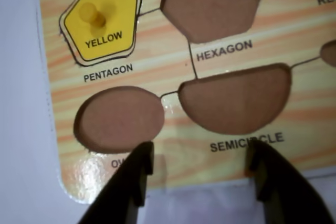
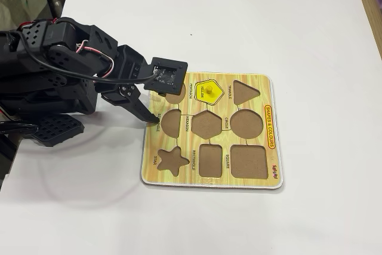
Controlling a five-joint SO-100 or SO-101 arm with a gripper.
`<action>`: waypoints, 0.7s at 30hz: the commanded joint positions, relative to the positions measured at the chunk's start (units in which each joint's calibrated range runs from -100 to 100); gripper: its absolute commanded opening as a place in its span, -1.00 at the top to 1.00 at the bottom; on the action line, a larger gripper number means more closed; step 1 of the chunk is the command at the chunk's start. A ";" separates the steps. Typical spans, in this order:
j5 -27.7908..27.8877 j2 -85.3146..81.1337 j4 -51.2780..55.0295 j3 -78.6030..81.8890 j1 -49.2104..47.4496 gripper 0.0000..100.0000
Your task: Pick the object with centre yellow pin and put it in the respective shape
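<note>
In the wrist view the gripper (image 1: 199, 169) enters from six o'clock with its finger bases cut off by the bottom edge, and its left fingertip (image 1: 140, 161) covers most of the oval label while the right one breaks into the word SEMICIRCLE. At twelve to three o'clock the puzzle board (image 1: 173, 72) runs out of frame, clipping the hexagon recess (image 1: 212, 3) and two further recesses. In the fixed view the arm (image 2: 65, 64) hides part of the board's oval recess, and the lettering on the yellow pentagon piece (image 2: 210, 89) is too small to read.

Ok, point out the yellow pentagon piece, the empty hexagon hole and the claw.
Flat yellow pentagon piece (image 1: 102, 22): wrist view, printed top face.
Empty brown hexagon hole (image 1: 212, 3): wrist view, recessed floor.
Black claw (image 1: 202, 156): wrist view, midway between fingertips.
</note>
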 commanded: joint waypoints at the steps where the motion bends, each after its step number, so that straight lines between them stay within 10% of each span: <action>1: 0.00 -0.48 0.29 0.27 1.31 0.59; 21: 0.47 -0.48 10.58 0.36 3.46 0.59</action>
